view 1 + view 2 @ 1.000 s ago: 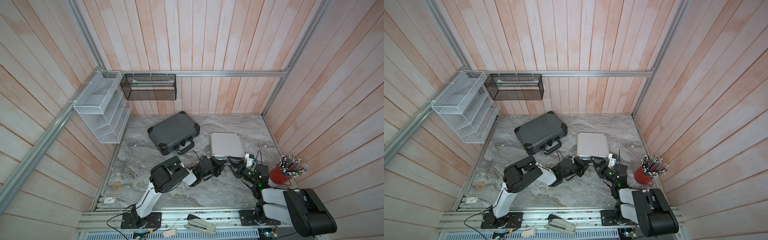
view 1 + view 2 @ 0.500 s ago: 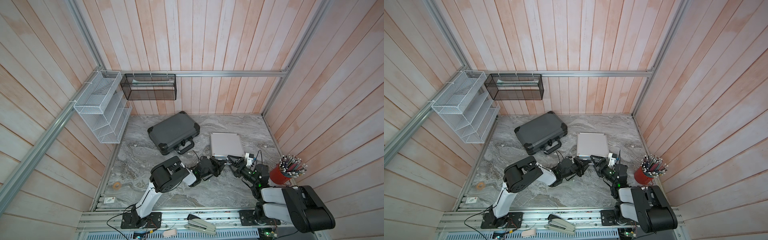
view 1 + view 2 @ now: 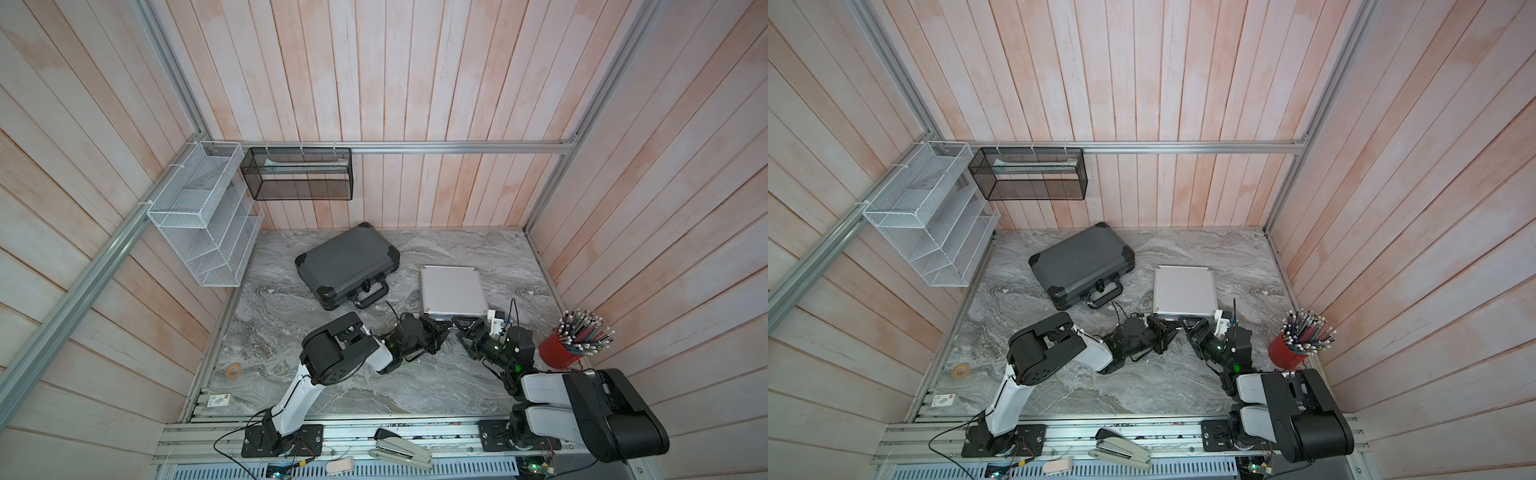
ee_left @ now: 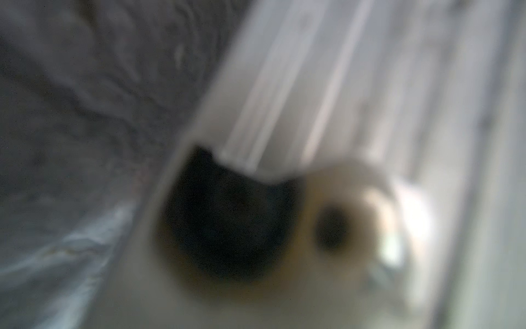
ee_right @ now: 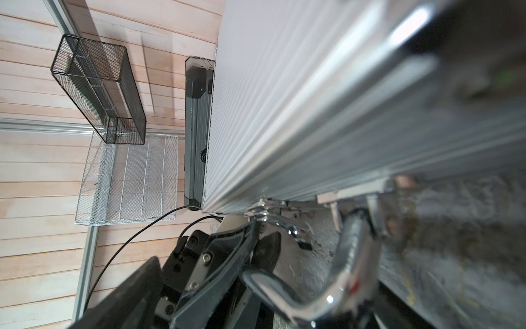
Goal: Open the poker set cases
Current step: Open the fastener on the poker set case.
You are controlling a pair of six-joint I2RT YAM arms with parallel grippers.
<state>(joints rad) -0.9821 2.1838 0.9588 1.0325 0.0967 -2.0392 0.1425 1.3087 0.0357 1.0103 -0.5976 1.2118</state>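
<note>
Nearest edge: a metal rail carries both arm bases, and a grey-and-black stapler (image 3: 401, 451) lies on it between them.

Beyond the rail is the grey marbled counter (image 3: 415, 386). A small tan roll of tape (image 3: 233, 371) sits at its near left edge. A round red cup of pencils (image 3: 557, 355) stands at near right, just beside the right arm.

Mid-counter, right of centre: the ribbed silver aluminium square case (image 3: 453, 291) lies flat with its lid down, and shows in both top views (image 3: 1183, 289). Both arms reach to its near side.
- Left fingers (image 3: 441, 332): clenched together at the case's near left corner. I cannot tell whether they pinch anything. The left wrist view is blurred and gives only ribbed silver surface (image 4: 313, 71) and a dark blob.
- Right fingers (image 3: 464, 323): spread wide and released, at the middle of the same near side. In the right wrist view the case's curved chrome handle (image 5: 341, 270) sits close before the camera, under the ribbed lid (image 5: 284, 85).

Farther, left of centre: the dark grey briefcase-style case with black corner caps (image 3: 345, 262) lies flat and shut, at an angle. It is near the silver case but apart from it. Its black handle (image 3: 370, 293) points toward the arms.

Farthest: a white wire tiered rack (image 3: 203, 224) hangs on the left wall. A black mesh basket (image 3: 297, 174) hangs from the back wall rail.
</note>
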